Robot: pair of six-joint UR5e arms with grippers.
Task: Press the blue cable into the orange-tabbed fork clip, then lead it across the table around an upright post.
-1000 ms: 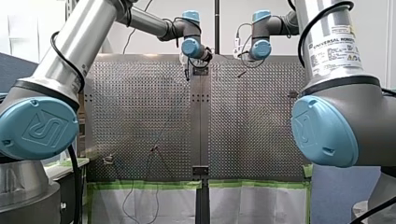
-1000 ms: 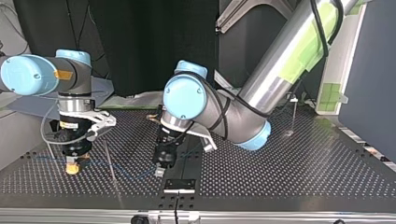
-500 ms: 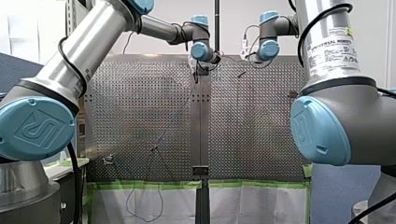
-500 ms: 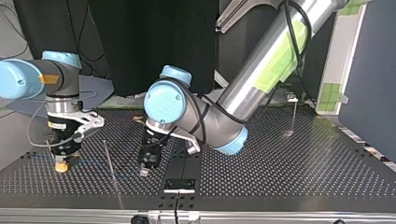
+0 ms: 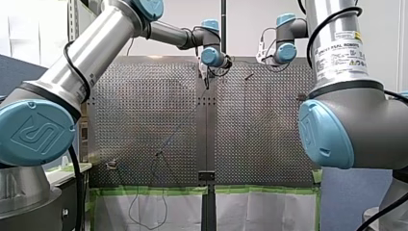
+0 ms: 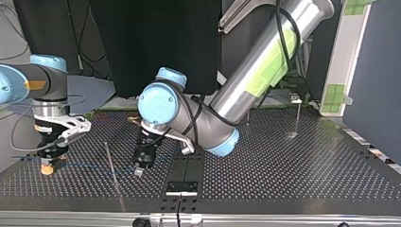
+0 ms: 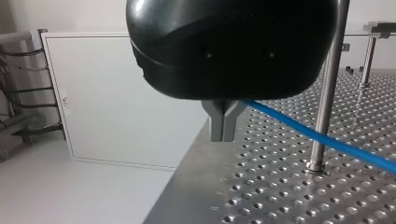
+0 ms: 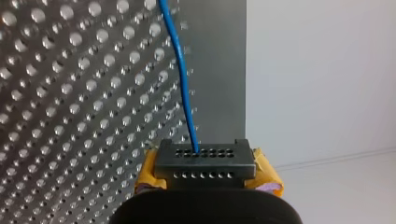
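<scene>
**Leading a limp blue line toward the post**

Treating the blue cable (image 7: 327,138) as thin, light and floppy: no stiffness to push with, so only to be pulled, and likely to slip through smooth fingers under a hard tug. Best taken close to the spot being guided, with a second hold further along for tension.

Gripped that way now: clamped in the left claw (image 7: 223,122), metal tips closed to a narrow Y, and caught at the right claw (image 8: 205,161) between yellow pads, closed on it too by the look of it. Stretched low over the table (image 7: 261,200) between the two holds, passing just beside an upright post (image 7: 327,93).

Reaching with the left arm (image 6: 246,71) past the middle of the top view, wrist bent straight down, tips near the table. Hanging the right arm (image 6: 45,94) upright near the table's edge at that view's left.
</scene>
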